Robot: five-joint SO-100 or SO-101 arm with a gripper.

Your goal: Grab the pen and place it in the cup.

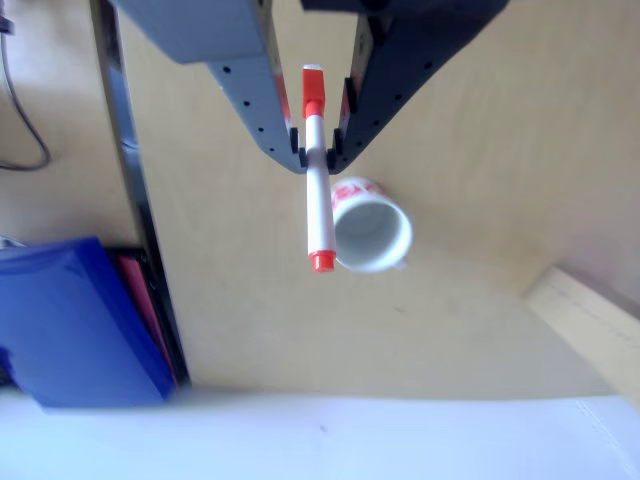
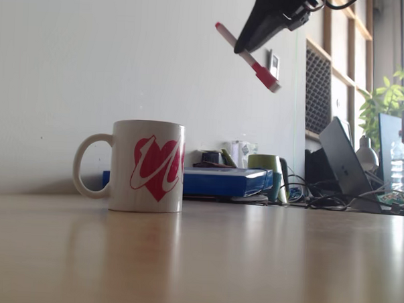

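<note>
My gripper (image 1: 316, 150) is shut on the pen (image 1: 318, 200), a slim white marker with a red-orange cap near the jaws and a small red plug at its free end. In the other view the pen's lower end overlaps the left rim of the cup (image 1: 373, 232), whose white inside shows from above. In the fixed view the gripper (image 2: 246, 51) holds the pen (image 2: 259, 69) tilted, high in the air and up to the right of the cup (image 2: 148, 166), a white mug with a pink-red heart and a handle on its left.
A blue box (image 1: 75, 320) lies at the left beyond a dark table edge (image 1: 140, 200). A pale wooden strip (image 1: 590, 320) runs at the right. In the fixed view a blue box (image 2: 221, 181), a green cup (image 2: 265, 171), a laptop (image 2: 345, 164) and cables stand behind.
</note>
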